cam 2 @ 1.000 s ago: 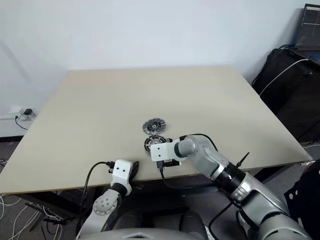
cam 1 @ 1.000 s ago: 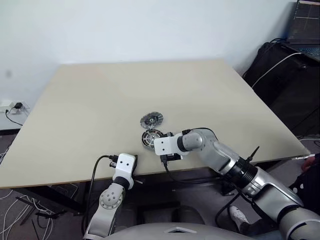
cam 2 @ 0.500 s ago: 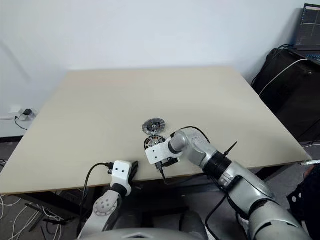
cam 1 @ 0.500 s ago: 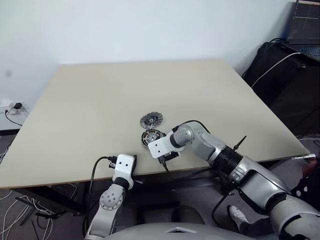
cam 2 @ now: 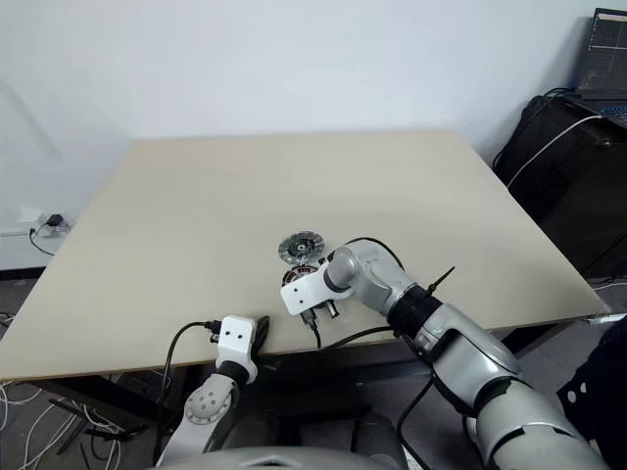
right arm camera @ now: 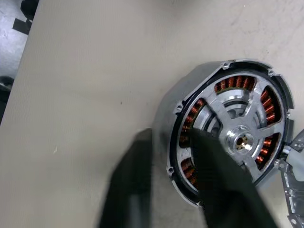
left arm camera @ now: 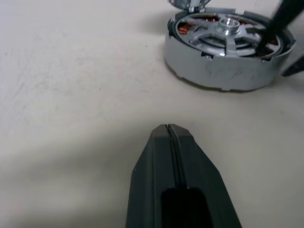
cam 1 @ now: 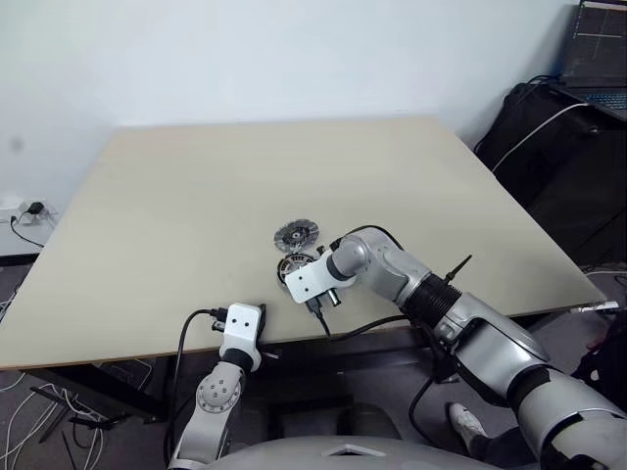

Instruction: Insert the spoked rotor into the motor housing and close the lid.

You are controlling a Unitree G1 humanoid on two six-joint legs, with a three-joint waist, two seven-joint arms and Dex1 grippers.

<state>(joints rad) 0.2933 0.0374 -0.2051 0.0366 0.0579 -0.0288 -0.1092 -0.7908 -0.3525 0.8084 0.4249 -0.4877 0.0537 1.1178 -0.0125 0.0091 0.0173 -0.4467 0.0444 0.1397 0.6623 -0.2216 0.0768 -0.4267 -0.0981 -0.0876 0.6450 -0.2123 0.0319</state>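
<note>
The motor housing [right arm camera: 175, 113], grey outside with coppery windings, lies near the table's front edge [cam 1: 293, 265]. The silver spoked rotor [right arm camera: 242, 138] sits inside it. The notch-edged grey lid [cam 1: 296, 234] lies flat just behind the housing, touching or nearly touching it. My right gripper [right arm camera: 171, 142] points steeply down onto the housing's near rim. One finger [right arm camera: 130, 190] is outside the wall, the other inside over the windings, closing on the wall. My left gripper [left arm camera: 168, 128] is shut and empty, low over the table a short way left of the housing.
The beige table [cam 1: 196, 196] stretches wide behind and to both sides of the parts. Its front edge [cam 1: 147, 345] runs close by my left wrist. Black bags and a laptop [cam 1: 593, 49] stand beyond the right edge.
My right gripper has shifted slightly left, tipped down over the housing, and its fingers are closing from wide apart onto the housing's wall. The left gripper, lid and housing have kept still.
</note>
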